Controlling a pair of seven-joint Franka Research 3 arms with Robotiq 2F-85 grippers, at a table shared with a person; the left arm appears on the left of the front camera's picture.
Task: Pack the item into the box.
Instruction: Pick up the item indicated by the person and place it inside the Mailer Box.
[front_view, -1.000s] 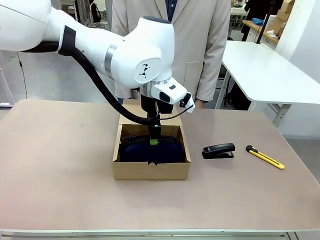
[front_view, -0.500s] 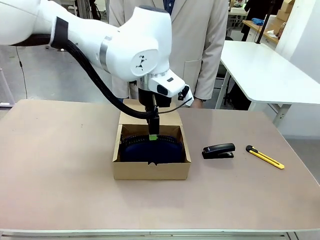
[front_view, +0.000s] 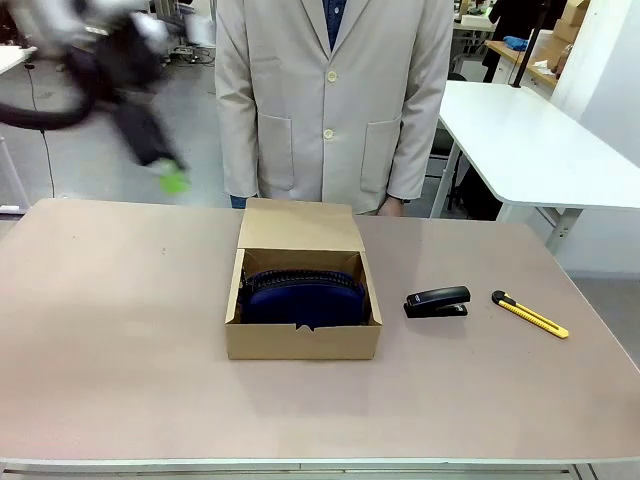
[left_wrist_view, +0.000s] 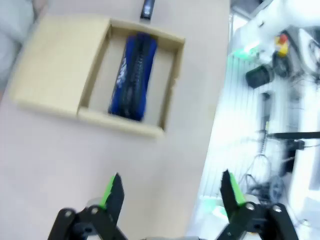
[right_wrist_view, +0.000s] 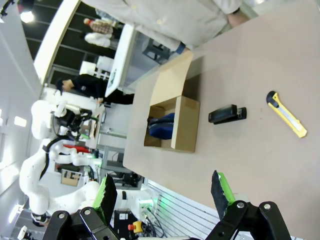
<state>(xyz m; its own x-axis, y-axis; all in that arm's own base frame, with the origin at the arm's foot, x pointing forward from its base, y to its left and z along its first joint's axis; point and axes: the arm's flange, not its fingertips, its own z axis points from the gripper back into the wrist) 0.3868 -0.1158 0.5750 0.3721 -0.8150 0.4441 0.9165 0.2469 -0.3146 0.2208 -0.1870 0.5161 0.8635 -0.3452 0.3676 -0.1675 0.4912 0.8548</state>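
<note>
Both grippers are spread wide and hold nothing. We see the left gripper (left_wrist_view: 171, 192) in its own wrist view, green pads far apart, hanging over bare table (left_wrist_view: 55, 160) and well clear of the box (left_wrist_view: 125, 124). That view is somewhat blurred. In the front view the left arm (front_view: 130, 70) is a smear at the upper left, beyond the table's far edge, with a bit of green showing at its tip. The right gripper (right_wrist_view: 164, 192) is likewise open, its two fingers apart over the table's near edge, well away from everything on it. The pouch (front_view: 305, 290) lies inside the box with its black zipper up. It runs along the box's length and covers only the middle of the floor, and we can make out wide strips of bare cardboard along both its long sides. The lid (front_view: 300, 225) stands open, leaning back toward the person (front_view: 335, 100), who stands at the far side just behind the box. To the right of the box a stapler (front_view: 437, 301) lies on the table near it, not touching. Farther right lies a yellow knife (front_view: 530, 313), apart from the stapler.
</note>
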